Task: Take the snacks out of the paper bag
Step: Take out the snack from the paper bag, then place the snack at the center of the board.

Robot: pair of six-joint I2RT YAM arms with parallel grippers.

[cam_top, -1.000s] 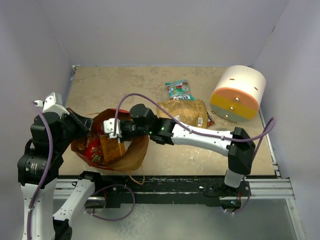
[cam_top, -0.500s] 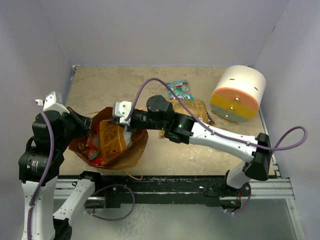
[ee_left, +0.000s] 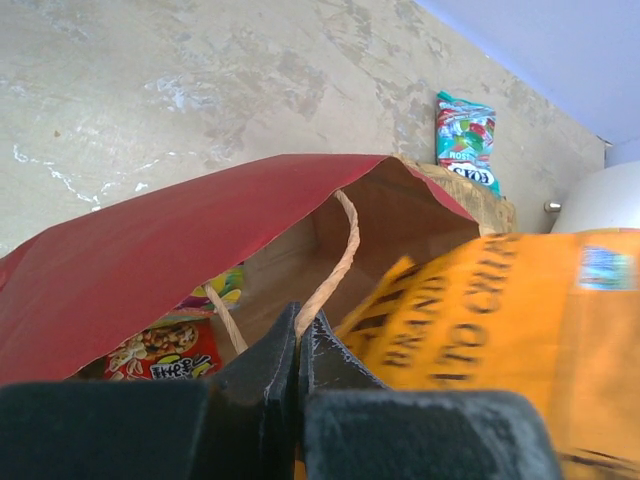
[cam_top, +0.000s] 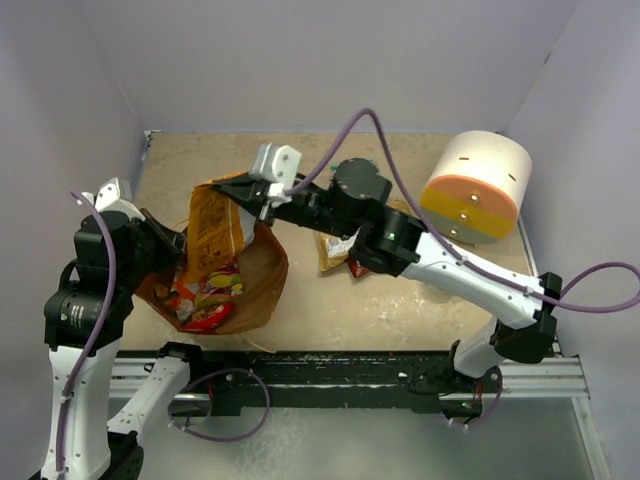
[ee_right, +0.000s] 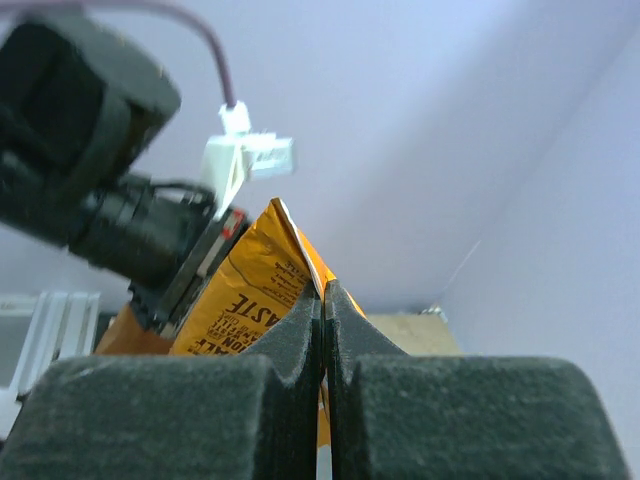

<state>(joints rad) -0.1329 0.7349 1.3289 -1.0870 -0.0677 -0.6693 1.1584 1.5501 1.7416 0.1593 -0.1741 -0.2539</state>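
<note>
Above paper bag point(cam_top: 262, 275), right tool point(cam_top: 240, 189) outstretched, pinching orange packet point(cam_top: 212, 227)

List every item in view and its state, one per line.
left gripper: shut on the paper bag
right gripper: shut on the orange snack packet
paper bag: open
orange snack packet: raised, lower end at the bag's mouth
red snack packets: inside the bag
teal packet: flat on the table

Shiny foil, dull paper
I'm pinching the orange packet point(cam_top: 212, 228), glossy crinkled foil; the paper bag point(ee_left: 150, 255) is looking matt and creased.
</note>
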